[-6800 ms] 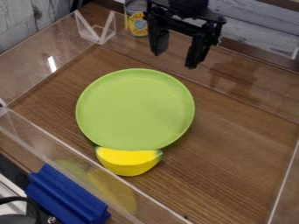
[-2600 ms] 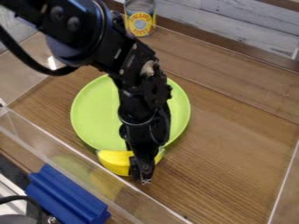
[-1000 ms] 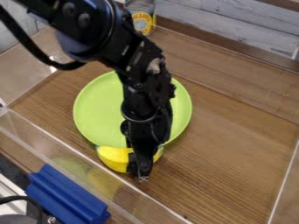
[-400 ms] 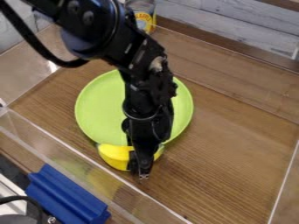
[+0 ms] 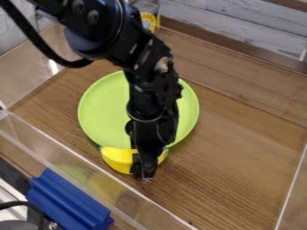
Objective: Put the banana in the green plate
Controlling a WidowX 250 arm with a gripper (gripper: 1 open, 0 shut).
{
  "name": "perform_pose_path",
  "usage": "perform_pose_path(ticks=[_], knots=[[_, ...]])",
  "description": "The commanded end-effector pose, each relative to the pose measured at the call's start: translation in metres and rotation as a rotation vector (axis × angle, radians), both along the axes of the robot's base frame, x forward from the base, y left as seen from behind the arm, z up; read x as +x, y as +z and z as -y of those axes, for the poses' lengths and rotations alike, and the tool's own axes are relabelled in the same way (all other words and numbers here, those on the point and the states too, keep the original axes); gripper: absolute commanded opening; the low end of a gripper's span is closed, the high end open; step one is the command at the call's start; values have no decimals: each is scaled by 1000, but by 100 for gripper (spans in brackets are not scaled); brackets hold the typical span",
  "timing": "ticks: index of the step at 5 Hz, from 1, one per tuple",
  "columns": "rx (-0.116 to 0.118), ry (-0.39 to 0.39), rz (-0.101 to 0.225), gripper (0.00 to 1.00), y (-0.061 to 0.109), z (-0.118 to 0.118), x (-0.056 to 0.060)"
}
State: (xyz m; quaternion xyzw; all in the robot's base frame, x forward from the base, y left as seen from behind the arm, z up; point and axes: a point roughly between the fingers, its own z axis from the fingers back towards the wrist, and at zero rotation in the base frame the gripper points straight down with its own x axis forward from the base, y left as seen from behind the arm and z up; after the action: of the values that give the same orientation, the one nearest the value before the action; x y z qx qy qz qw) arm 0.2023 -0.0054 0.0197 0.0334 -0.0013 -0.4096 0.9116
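Note:
The banana (image 5: 117,159) is a small yellow chunk lying on the wooden table, touching the near edge of the green plate (image 5: 106,110). My black arm reaches across the plate from the back, pointing straight down. Its gripper (image 5: 146,168) is down at the banana's right end, with the fingers closed tight on that end. The gripper hides the right part of the banana. The arm covers the middle of the plate, and nothing lies on the parts of the plate that show.
A yellow-labelled can (image 5: 145,20) stands at the back behind the arm. A blue block (image 5: 70,205) lies at the near left, outside the clear wall (image 5: 48,148). Clear walls ring the wooden table (image 5: 240,126).
Several seconds ago the gripper hung open at the back near the can. It then came down to the banana's right end, and over the last second it has slowly begun to move the banana.

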Motion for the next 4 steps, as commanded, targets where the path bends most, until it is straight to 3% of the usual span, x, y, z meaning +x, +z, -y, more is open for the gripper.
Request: perform_pose_path(ticks=[1,4], knots=[[4,-16,25,0,7,-1,8],[17,-21,20,0,12,-2,10]])
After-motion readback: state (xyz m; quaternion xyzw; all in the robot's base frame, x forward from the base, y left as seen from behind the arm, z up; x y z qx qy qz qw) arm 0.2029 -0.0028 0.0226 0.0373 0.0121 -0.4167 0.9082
